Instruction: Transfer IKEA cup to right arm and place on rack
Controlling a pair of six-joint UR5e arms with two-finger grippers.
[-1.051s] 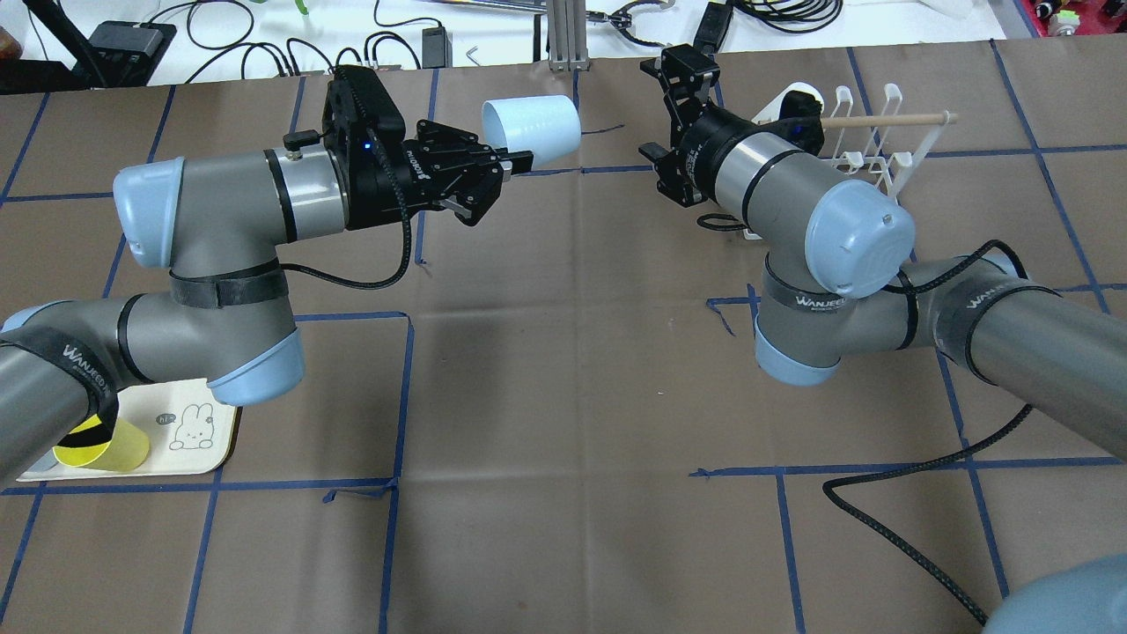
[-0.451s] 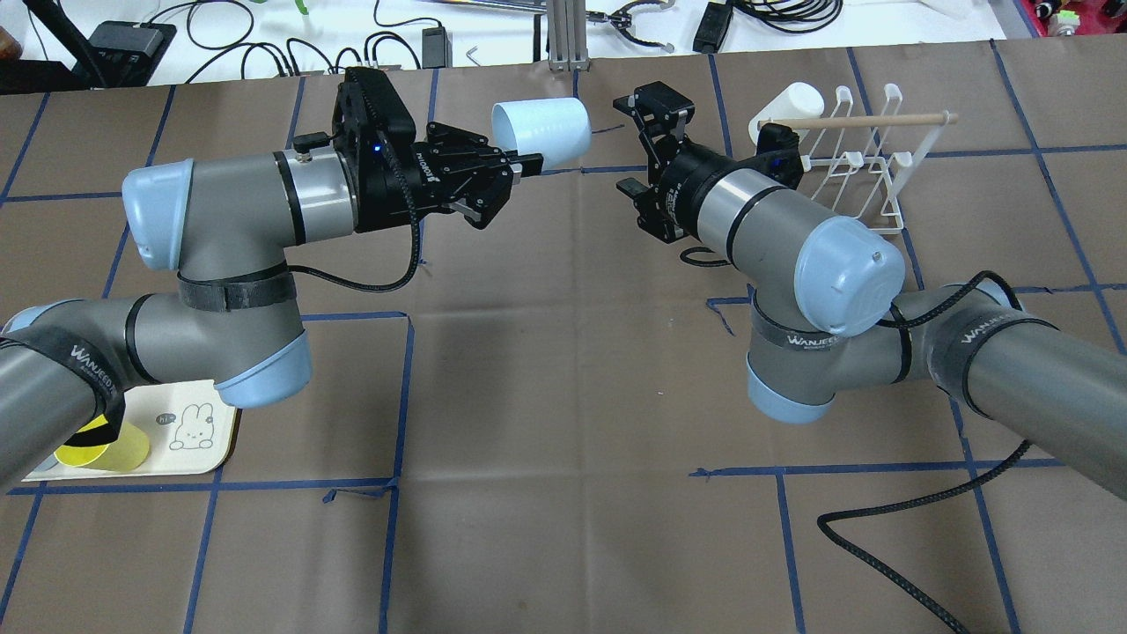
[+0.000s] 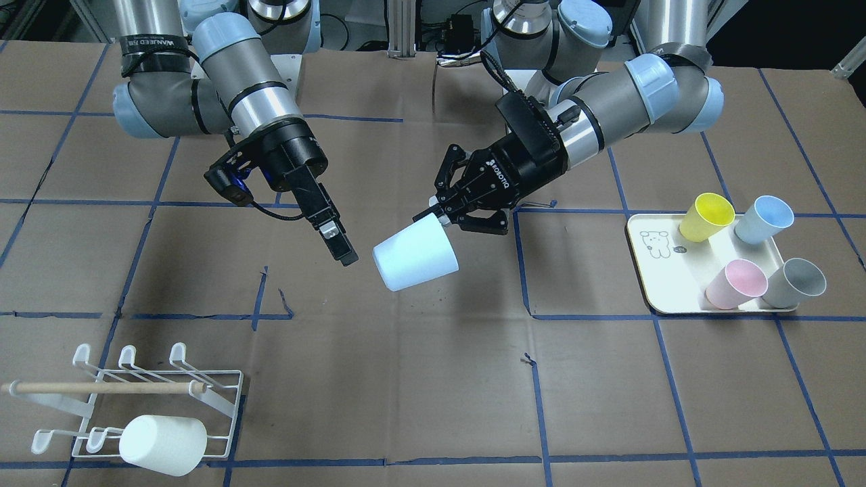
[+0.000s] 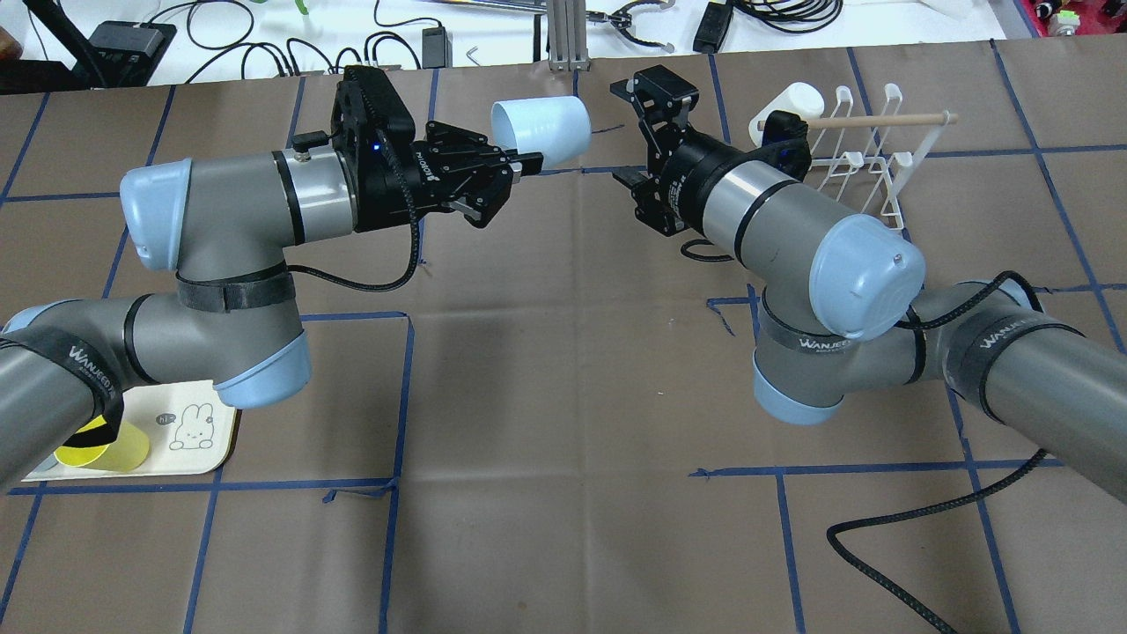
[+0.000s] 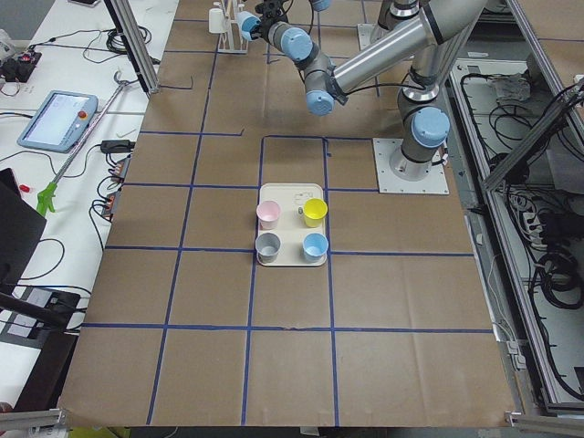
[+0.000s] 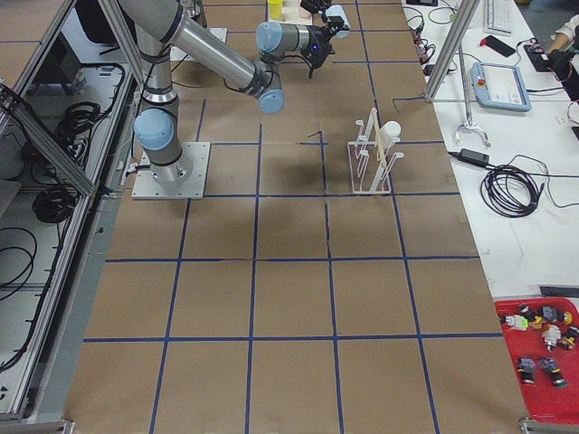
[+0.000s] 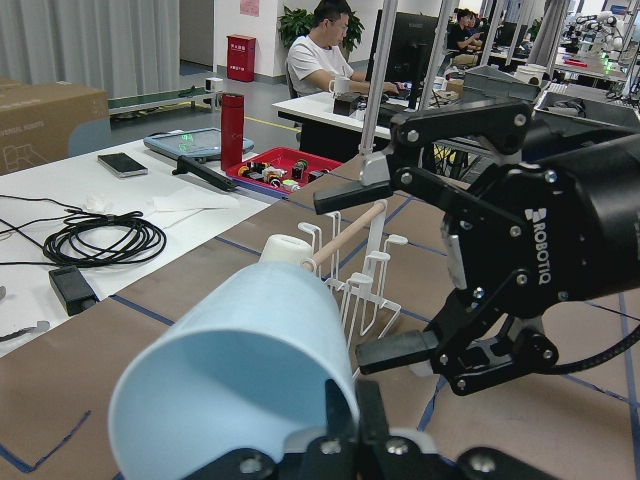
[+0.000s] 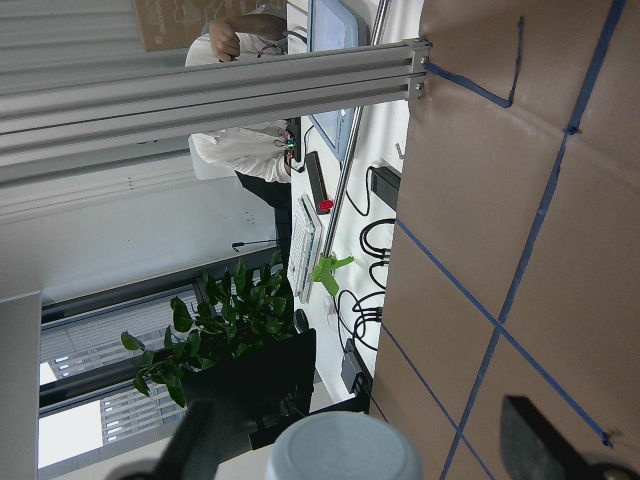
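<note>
A blue cup (image 4: 543, 132) is pinched by the left gripper (image 4: 528, 164) near the spread right gripper (image 4: 623, 132); four cups (image 3: 736, 284) are kept on a tray (image 3: 659, 270).

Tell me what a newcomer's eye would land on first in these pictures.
First, the pale blue cup held on its side above mid-table by the left gripper, jaws shut on its rim. Next, the right gripper facing it, jaws open, close but not touching. Then the rack with a white cup at one end and a tray of four coloured cups at the other.
</note>
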